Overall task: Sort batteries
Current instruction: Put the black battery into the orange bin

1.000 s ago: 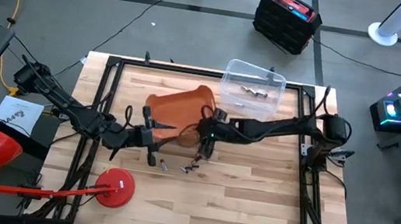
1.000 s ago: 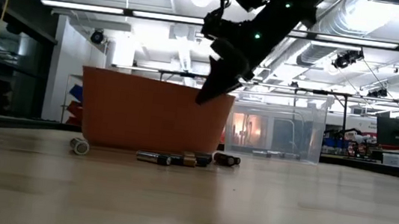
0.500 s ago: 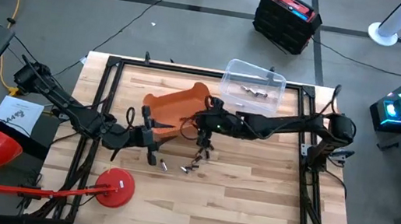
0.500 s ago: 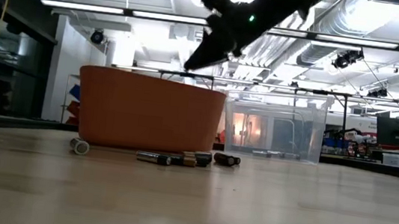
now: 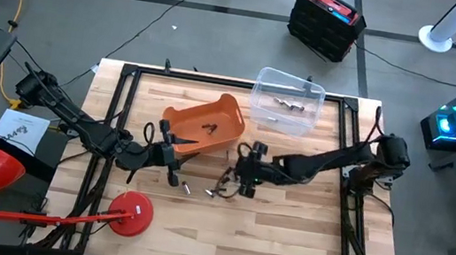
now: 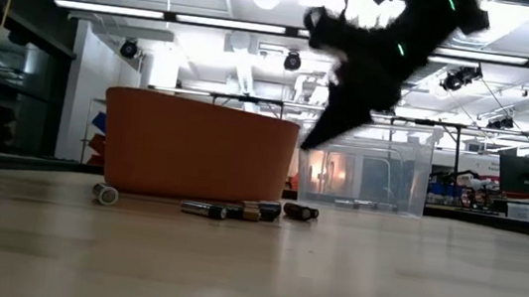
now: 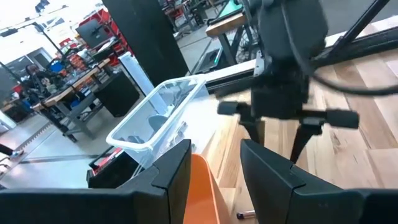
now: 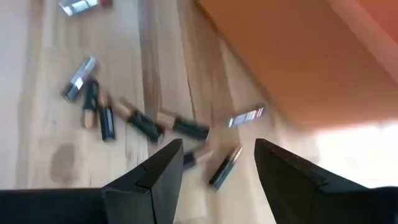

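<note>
Several small batteries (image 5: 218,186) lie loose on the wooden table just in front of the orange bin (image 5: 206,124); in the right wrist view the batteries (image 8: 134,121) show as silvery and dark cells. A couple of dark batteries lie inside the orange bin, and a few cells (image 5: 289,103) lie in the clear bin (image 5: 287,100). My right gripper (image 8: 217,146) is open and hovers above the loose batteries, to their right (image 5: 247,182). My left gripper (image 7: 214,155) is open and waits left of the batteries (image 5: 172,173).
The orange bin (image 6: 200,146) and clear bin (image 6: 367,170) stand at the table's far side, the clear one to the right. A red lamp-like stand (image 5: 131,215) sits at the near left. Bare wood lies toward the near edge.
My right gripper was at the orange bin's near right corner, then moved a little toward the table's near side, beside the loose batteries. The left arm kept still.
</note>
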Available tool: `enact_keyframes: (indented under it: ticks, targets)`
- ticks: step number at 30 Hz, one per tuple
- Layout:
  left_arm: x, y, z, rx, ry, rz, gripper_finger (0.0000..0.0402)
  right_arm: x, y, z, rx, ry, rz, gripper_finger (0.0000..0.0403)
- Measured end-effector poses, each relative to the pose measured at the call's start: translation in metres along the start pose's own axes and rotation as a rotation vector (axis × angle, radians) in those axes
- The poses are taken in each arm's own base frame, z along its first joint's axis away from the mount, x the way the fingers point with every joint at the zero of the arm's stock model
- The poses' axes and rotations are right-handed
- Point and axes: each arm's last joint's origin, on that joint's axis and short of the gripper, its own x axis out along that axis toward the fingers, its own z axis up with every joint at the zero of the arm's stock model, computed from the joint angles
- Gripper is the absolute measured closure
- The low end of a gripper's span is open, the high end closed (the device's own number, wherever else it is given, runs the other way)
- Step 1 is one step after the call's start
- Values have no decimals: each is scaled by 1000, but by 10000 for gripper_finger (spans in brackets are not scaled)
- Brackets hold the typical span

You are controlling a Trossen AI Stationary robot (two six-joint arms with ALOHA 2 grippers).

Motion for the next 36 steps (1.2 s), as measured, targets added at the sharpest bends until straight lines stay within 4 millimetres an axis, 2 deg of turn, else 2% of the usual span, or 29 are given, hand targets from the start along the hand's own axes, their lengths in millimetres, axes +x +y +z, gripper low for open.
enact_keyframes:
  ticks: [4,9,20,24,26,28,32,33,36]
  targets:
    - [0,0,0,-3,-2,1,271,16,-8,-31,142,-40,-21,208]
    - [0,1,0,-5,-2,4,271,26,-22,-49,305,-88,-38,208]
    - [1,1,0,-1,4,7,271,43,-13,-61,355,-132,-16,208]
    - [1,1,0,0,4,7,271,51,-13,-68,371,-106,-82,212]
    - [1,1,-1,0,5,7,271,54,-13,-72,363,-90,-122,229]
    - [1,1,-1,1,5,7,271,54,-13,-72,354,-86,-131,262]
    - [1,1,-1,10,6,10,271,53,-14,-71,311,-87,-140,370]
    - [1,1,-1,16,6,10,271,52,-14,-70,291,-87,-145,386]
    - [1,1,-1,27,7,10,271,46,-15,-55,258,-121,-152,388]
